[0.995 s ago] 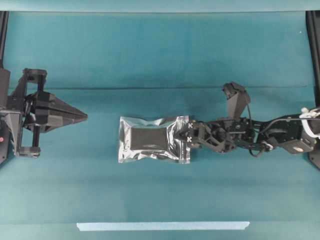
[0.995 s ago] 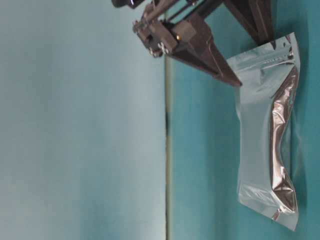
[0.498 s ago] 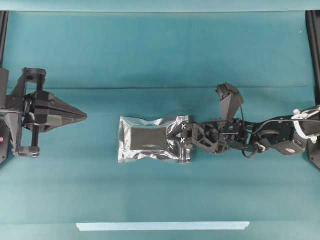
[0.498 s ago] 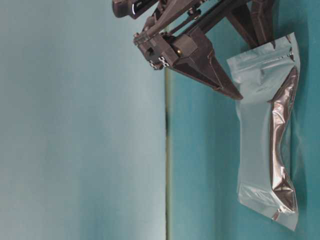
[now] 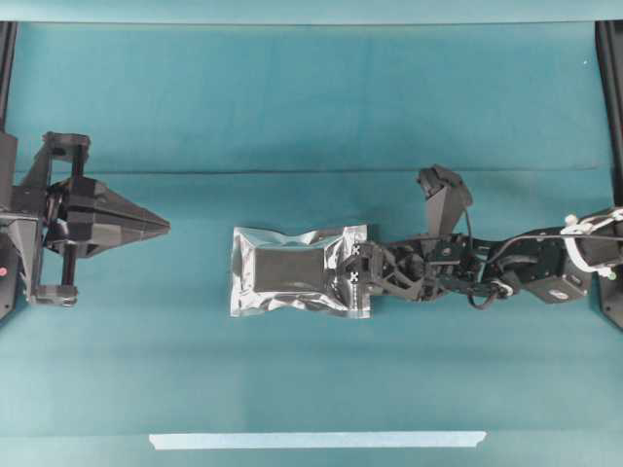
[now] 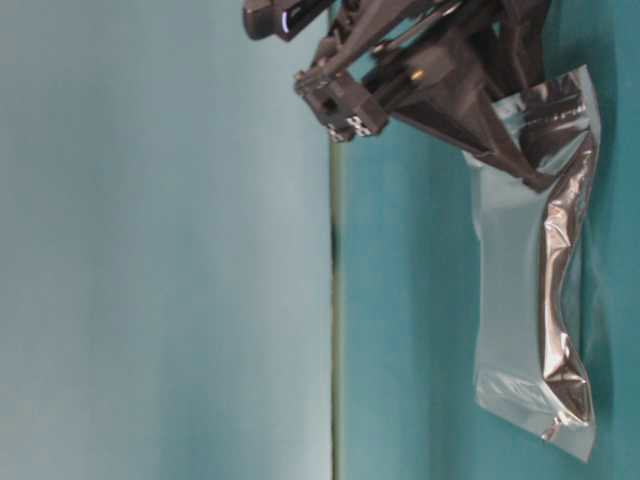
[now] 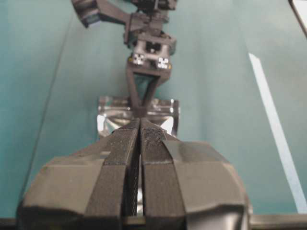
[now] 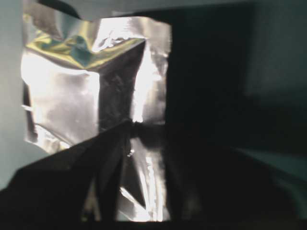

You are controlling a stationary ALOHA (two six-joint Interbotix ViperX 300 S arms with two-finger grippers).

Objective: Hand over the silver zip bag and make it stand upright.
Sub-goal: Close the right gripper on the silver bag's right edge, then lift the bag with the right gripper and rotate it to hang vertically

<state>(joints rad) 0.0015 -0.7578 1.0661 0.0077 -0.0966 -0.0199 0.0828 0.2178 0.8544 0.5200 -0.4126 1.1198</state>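
Overhead view: silver zip bag (image 5: 297, 271) lies flat on table (image 5: 311, 107); right claw (image 5: 352, 275) pinches its right edge. Left claw (image 5: 161, 226) pressed together, well apart. Lift, handover and standing remain.

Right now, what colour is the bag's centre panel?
Dark grey, on the silver bag; the overhead view shows it best.

Teal cloth-covered table (image 5: 311, 107), silver zip bag (image 5: 292, 271) lying flat near its middle, pale tape strip (image 5: 317, 440) stuck along the near edge
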